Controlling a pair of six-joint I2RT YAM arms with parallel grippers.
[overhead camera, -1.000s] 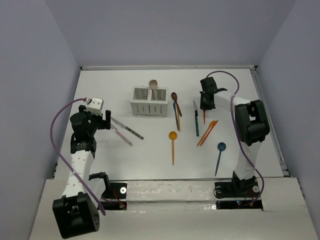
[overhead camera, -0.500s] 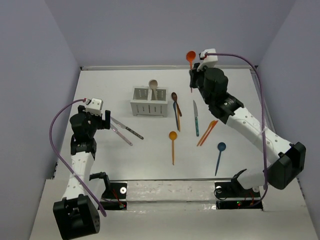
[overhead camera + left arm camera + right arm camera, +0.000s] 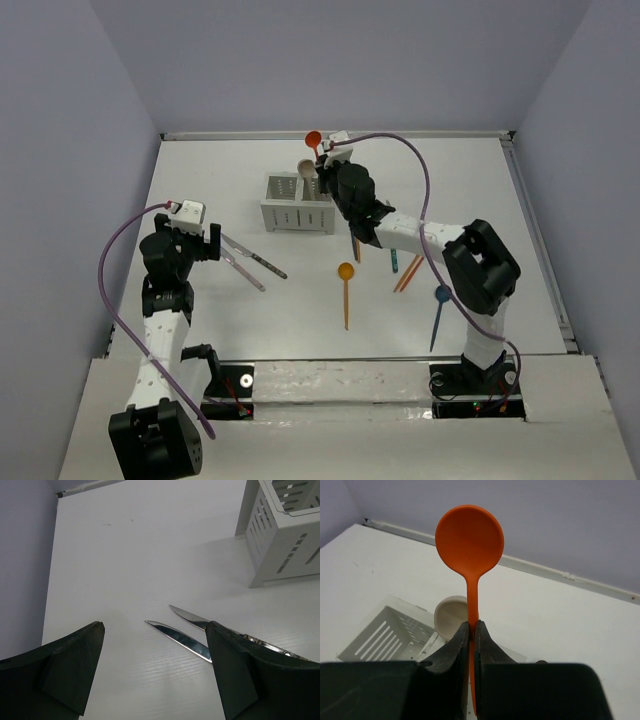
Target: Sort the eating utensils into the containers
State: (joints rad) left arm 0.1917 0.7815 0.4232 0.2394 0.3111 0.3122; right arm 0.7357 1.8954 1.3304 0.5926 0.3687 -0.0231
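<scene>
A: Right gripper (image 3: 472, 630)?
B: Pinched on the orange spoon (image 3: 469, 540) at mid-handle, bowl at twelve o'clock, over the white caddy (image 3: 390, 630). Likely light, stiff, slick plastic, so grip the handle.
A: Left gripper (image 3: 155, 627)?
B: Jaws apart over two knives (image 3: 182, 639).

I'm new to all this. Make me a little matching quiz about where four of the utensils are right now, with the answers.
Things:
1. red-orange spoon
2. pale spoon
3. two knives
4. blue spoon

Places:
A. standing in the white caddy
B. lying on the table, right side
C. pinched in the right gripper, bowl up
D. lying flat before the open left gripper

Pairs: 1-C, 2-A, 3-D, 4-B.
</scene>
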